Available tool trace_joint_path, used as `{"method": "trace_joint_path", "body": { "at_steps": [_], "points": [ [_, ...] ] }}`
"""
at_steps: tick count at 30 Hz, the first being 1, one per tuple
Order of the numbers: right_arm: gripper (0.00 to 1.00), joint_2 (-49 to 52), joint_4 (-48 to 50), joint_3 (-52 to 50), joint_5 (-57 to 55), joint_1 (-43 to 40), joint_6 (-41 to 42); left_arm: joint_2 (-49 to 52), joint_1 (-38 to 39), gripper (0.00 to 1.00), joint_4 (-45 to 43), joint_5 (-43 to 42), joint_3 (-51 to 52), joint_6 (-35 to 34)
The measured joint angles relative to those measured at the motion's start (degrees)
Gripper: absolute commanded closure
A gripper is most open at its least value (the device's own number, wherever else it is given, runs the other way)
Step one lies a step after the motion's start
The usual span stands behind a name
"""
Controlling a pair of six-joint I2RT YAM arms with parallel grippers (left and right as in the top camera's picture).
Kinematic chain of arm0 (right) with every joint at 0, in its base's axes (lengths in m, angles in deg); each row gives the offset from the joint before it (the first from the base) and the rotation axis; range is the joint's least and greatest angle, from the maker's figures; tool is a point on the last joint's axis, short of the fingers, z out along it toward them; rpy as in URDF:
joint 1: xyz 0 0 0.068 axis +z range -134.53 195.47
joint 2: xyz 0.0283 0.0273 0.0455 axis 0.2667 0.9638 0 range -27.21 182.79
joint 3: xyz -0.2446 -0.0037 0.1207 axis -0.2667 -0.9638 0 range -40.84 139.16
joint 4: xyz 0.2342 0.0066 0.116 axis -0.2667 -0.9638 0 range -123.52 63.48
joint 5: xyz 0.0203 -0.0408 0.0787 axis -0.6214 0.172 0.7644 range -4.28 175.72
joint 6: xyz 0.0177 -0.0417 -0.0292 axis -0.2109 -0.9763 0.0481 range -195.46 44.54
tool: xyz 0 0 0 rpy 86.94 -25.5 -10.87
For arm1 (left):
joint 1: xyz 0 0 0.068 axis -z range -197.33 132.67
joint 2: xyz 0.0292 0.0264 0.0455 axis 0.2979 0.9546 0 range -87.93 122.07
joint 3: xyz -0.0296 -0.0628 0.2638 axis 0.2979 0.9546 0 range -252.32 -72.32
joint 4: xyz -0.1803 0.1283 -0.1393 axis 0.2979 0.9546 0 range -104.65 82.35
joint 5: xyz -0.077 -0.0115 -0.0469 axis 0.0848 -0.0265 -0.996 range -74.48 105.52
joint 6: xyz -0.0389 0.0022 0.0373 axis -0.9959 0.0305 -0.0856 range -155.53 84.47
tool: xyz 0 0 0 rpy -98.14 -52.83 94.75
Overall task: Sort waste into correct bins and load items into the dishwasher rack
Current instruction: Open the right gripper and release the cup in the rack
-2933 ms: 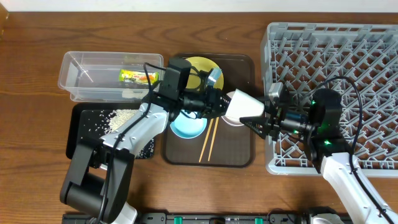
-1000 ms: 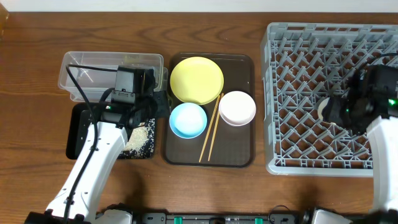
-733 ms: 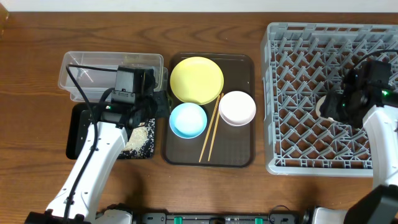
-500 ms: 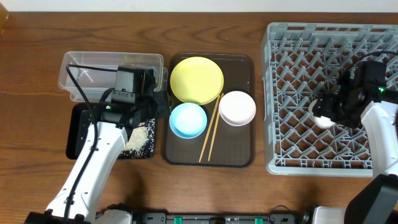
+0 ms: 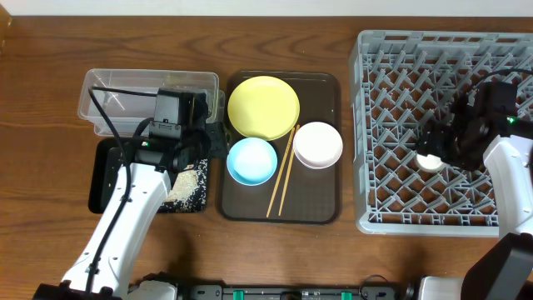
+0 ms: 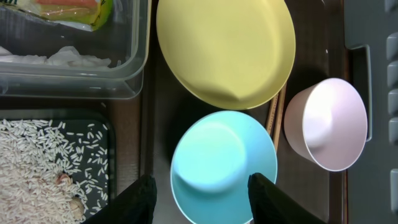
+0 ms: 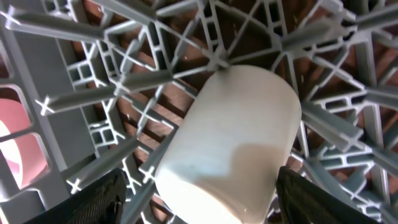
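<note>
— Wooden table [image 5: 50, 50], shot from above, grey dishwasher rack [image 5: 400, 208] on its right side. What is the right claw [image 7: 200, 186] doing there?
— Its jaws stand wide apart over the rack, one finger on either side of the pale cup [image 7: 230, 143], which lies tilted on the lattice. Whether either pad touches it, I cannot tell.
— How would that cup handle?
— Light and stiff, by the look of it, with a smooth round wall, so it is likely to slip or roll between the pegs. A hold across the wall near the rim seems safest.
— And the left claw [image 6: 200, 186]?
— Spread and empty, hovering well above the table, to the left of the light-blue bowl [image 6: 217, 162] on the brown serving tray [image 5: 321, 196]. The bowl looks hard, light and slick, and its rim is the place to pinch.
— Give me the count.
— One cup, in the rack. Two bowls, the blue one and a white-pink bowl [image 5: 317, 144], one yellow plate [image 5: 263, 107] and two chopsticks [image 5: 283, 171], all on the serving tray. The sticks are thin and lie flat, so they are probably the fiddliest pick. One snack wrapper [image 6: 68, 9] sits in the clear tub [image 5: 108, 96]. Rice grains [image 6: 43, 162], too many to count, cover the black tray [image 5: 100, 179]. Two bins, one rack.
</note>
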Motion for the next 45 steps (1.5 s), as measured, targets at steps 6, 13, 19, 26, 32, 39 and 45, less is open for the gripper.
{"method": "trace_joint_path", "body": {
  "at_steps": [6, 13, 19, 26, 32, 39, 45],
  "points": [
    [0.76, -1.44, 0.52, 2.21, 0.17, 0.00, 0.07, 0.00, 0.00, 0.49, 0.04, 0.00, 0.00, 0.00],
    [0.94, -6.10, -5.14, 3.93, 0.48, 0.00, 0.42, 0.00, 0.00, 0.49, 0.04, 0.00, 0.00, 0.00],
    [0.93, -5.42, -9.73, 3.56, -1.42, 0.00, 0.42, -0.02, 0.00, 0.49, 0.07, 0.00, 0.00, 0.00],
    [0.92, -5.07, -5.27, 1.90, -5.79, 0.00, 0.44, 0.00, 0.00, 0.49, 0.09, 0.00, 0.00, 0.00],
    [0.95, -5.05, -3.96, 1.88, -6.80, 0.00, 0.74, 0.00, 0.00, 0.49, 0.11, 0.00, 0.00, 0.00],
    [0.96, -5.05, -5.31, 1.79, -6.60, 0.00, 0.94, 0.00, 0.00, 0.49, 0.11, 0.00, 0.00, 0.00],
    [0.97, -4.90, -2.08, -0.72, -6.62, 0.00, 0.94, 0.00, 0.00, 0.49, 0.15, 0.00, 0.00, 0.00]
  ]
}}
